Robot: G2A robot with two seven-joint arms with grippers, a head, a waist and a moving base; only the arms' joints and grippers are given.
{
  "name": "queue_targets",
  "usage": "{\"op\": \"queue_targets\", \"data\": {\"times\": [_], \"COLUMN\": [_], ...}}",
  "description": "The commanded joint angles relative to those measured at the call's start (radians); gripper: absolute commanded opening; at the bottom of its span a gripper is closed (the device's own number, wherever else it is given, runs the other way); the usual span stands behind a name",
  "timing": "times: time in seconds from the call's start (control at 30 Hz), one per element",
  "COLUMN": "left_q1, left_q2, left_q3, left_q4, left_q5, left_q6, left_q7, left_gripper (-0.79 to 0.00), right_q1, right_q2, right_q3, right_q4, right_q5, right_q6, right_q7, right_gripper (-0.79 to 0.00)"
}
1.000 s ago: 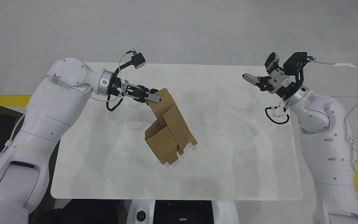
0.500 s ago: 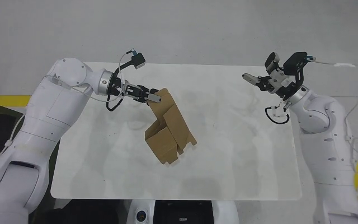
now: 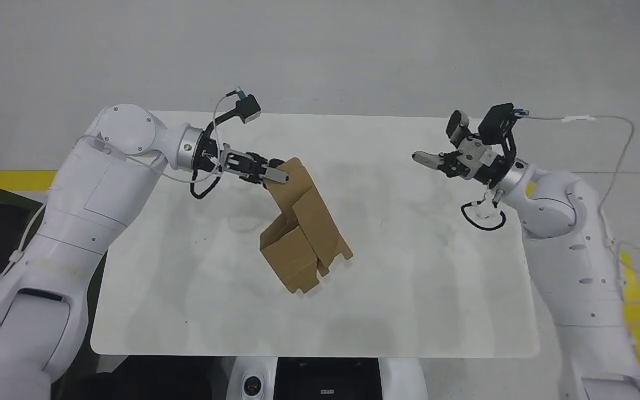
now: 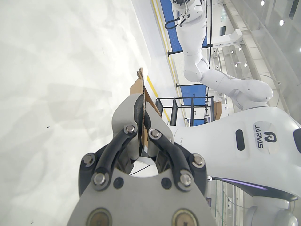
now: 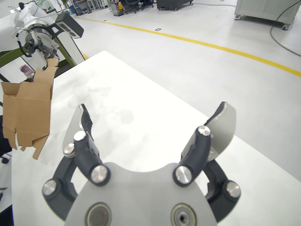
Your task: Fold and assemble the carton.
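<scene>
A brown cardboard carton (image 3: 302, 232) hangs partly unfolded above the middle of the white table (image 3: 420, 300), its flaps pointing down toward the front. My left gripper (image 3: 283, 176) is shut on the carton's upper back edge. In the left wrist view the cardboard edge (image 4: 142, 99) runs between the two closed fingers of the left gripper (image 4: 141, 109). My right gripper (image 3: 422, 158) hovers open over the table's back right part, well clear of the carton. In the right wrist view the right gripper (image 5: 152, 111) holds nothing, and the carton (image 5: 27, 111) hangs farther off.
The table surface around the carton is bare white. Its rounded corners and front edge (image 3: 300, 352) lie near the robot's base. Beyond the table is open floor with a yellow line (image 5: 200, 42).
My right arm has moved inward over the table toward the carton, its gripper still open. The left arm and the carton have kept still.
</scene>
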Motion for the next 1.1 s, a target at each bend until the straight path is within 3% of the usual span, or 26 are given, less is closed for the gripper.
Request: {"op": "queue_targets", "data": {"times": [0.0, 0.27, 0.57, 1.07], "left_q1": [0.007, 0.005, -0.049, -0.141], "left_q2": [0.003, 0.000, -0.028, -0.071], "left_q3": [-0.008, -0.016, 0.051, 0.204], "left_q4": [-0.022, -0.039, -0.036, 0.026], "left_q5": [0.016, 0.021, 0.029, 0.028], "left_q6": [0.006, -0.019, -0.062, -0.150], "left_q7": [0.006, -0.015, 0.027, 0.115], "left_gripper": [-0.785, -0.785, -0.785, -0.785], "right_q1": [0.015, 0.080, 0.150, 0.225], "right_q2": [-0.002, -0.010, -0.013, -0.024], "right_q3": [-0.032, -0.158, -0.290, -0.466], "right_q4": [0.022, 0.107, 0.146, 0.151], "right_q5": [0.053, 0.328, 0.590, 0.722], "right_q6": [-0.013, -0.066, -0.066, -0.040], "right_q7": [0.046, 0.232, 0.473, 0.538], "right_gripper": [0.000, 0.000, 0.000, 0.000]}}
